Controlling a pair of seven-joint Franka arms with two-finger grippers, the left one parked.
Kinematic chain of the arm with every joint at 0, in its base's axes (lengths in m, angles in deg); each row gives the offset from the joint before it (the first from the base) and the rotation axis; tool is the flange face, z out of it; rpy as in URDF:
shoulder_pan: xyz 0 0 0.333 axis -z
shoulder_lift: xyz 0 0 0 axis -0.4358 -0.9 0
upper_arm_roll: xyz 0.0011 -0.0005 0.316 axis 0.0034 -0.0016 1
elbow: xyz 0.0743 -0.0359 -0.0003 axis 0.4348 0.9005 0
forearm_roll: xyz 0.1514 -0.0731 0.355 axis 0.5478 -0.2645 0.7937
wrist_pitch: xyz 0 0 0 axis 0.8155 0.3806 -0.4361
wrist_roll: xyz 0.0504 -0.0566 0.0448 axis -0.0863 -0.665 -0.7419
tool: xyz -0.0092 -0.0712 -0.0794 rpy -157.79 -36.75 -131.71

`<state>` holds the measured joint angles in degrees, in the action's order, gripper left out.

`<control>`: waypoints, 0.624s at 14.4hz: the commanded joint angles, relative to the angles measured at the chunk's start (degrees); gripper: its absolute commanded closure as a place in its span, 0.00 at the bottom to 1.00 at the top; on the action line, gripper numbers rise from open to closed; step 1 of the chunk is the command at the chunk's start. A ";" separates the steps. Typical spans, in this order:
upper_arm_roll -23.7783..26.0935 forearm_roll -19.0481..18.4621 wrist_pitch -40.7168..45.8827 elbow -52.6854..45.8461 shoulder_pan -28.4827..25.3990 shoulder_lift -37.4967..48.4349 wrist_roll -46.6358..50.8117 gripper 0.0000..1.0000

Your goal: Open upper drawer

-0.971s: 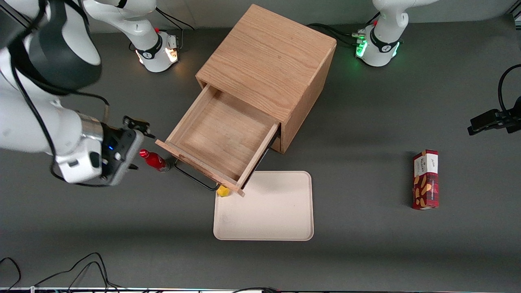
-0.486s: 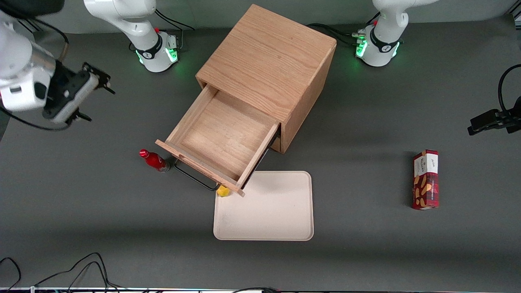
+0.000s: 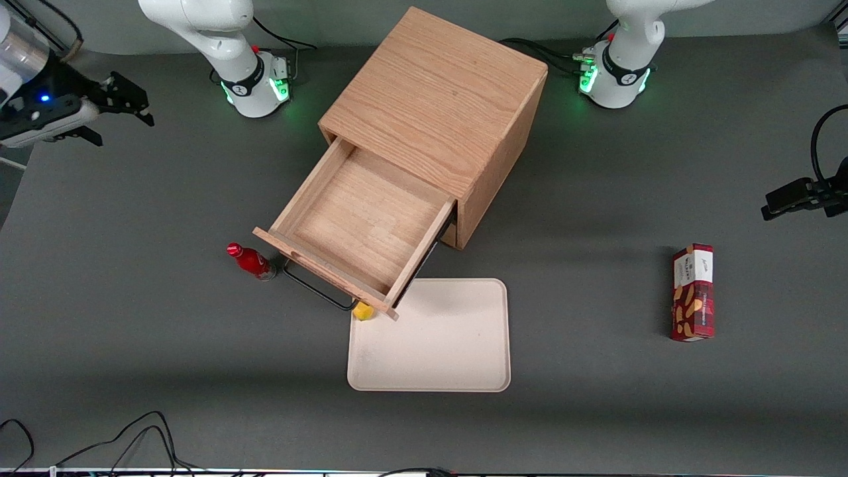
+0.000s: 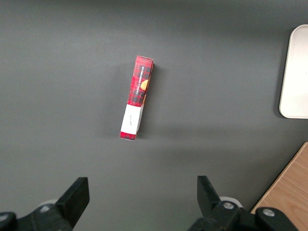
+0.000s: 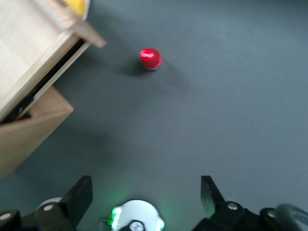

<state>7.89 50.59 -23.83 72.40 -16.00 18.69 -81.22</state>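
Note:
The cube-shaped wooden cabinet [image 3: 437,106] stands mid-table. Its upper drawer [image 3: 358,225] is pulled far out and its inside is bare. The thin black wire handle [image 3: 317,290] shows under the drawer's front edge. The lower drawer is hidden beneath it. My right gripper [image 3: 122,112] is open and holds nothing. It hangs high over the working arm's end of the table, farther from the front camera than the drawer and well apart from it. The right wrist view shows the gripper [image 5: 147,195] with fingers spread, the drawer's corner [image 5: 33,48] and the cabinet below it.
A red bottle [image 3: 250,261] stands beside the drawer front; it also shows in the right wrist view [image 5: 151,58]. A small yellow object [image 3: 362,311] sits at the beige tray's [image 3: 430,351] corner under the drawer. A red snack box [image 3: 693,291] lies toward the parked arm's end.
My right gripper has pulled away from the drawer front and the red bottle, moving up and farther from the front camera. The drawer stays open and has not moved.

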 commanded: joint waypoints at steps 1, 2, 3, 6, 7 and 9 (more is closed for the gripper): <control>0.57 0.03 4.07 -7.68 1.59 -5.62 6.41 0.00; 1.35 -0.93 4.00 -9.10 1.59 -6.77 6.68 0.00; 1.53 -2.42 3.73 -10.33 1.16 -8.00 6.77 0.00; 2.67 -3.92 1.63 -11.04 0.11 -8.98 12.19 0.00; 2.85 -6.10 1.62 -11.48 -2.69 -10.81 15.96 0.00; -3.87 -10.42 1.89 -11.75 -12.43 -12.32 17.85 0.00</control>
<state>9.34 44.17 -22.58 63.01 -20.21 9.13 -67.25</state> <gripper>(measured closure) 0.000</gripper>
